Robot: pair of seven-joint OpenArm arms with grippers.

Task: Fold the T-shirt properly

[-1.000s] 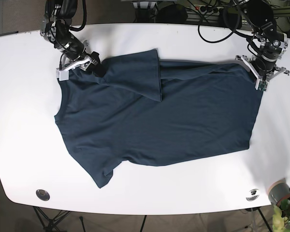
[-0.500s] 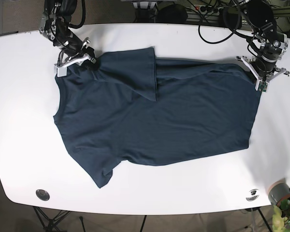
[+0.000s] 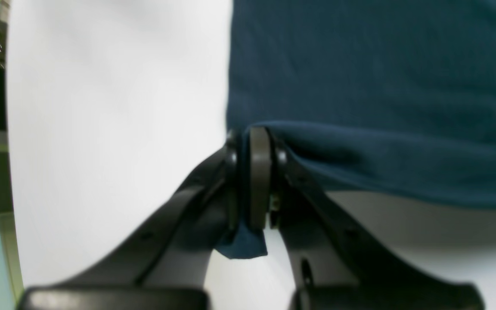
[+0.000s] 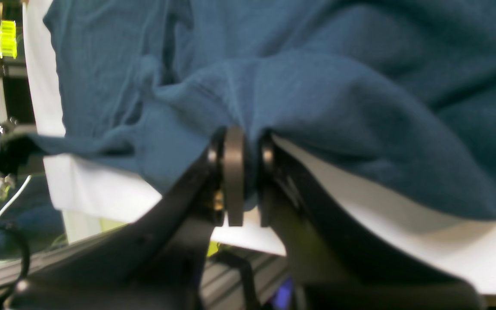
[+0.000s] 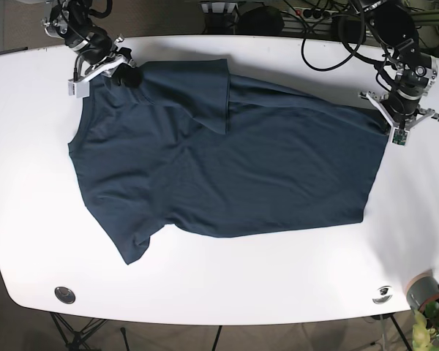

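Note:
A dark navy T-shirt (image 5: 219,164) lies spread on the white table (image 5: 278,285), its upper sleeve folded over the body. My right gripper (image 5: 115,72) at the table's far left is shut on the shirt's shoulder edge; in the right wrist view the cloth (image 4: 274,86) bunches between the gripper (image 4: 241,172). My left gripper (image 5: 390,117) at the far right is shut on the shirt's hem corner; in the left wrist view the cloth (image 3: 360,86) is pinched in the gripper (image 3: 252,181), with a small tip hanging below.
The table's back edge (image 5: 205,38) runs close behind both grippers, with cables and dark gear beyond it. Two round fittings sit near the front edge, one at the left (image 5: 64,294) and one at the right (image 5: 383,294). A plant pot (image 5: 424,291) stands past the front right corner.
The right gripper has pulled the shirt toward the table's back edge. The right gripper moved up and left with the shoulder; the whole shirt slid up and slightly left.

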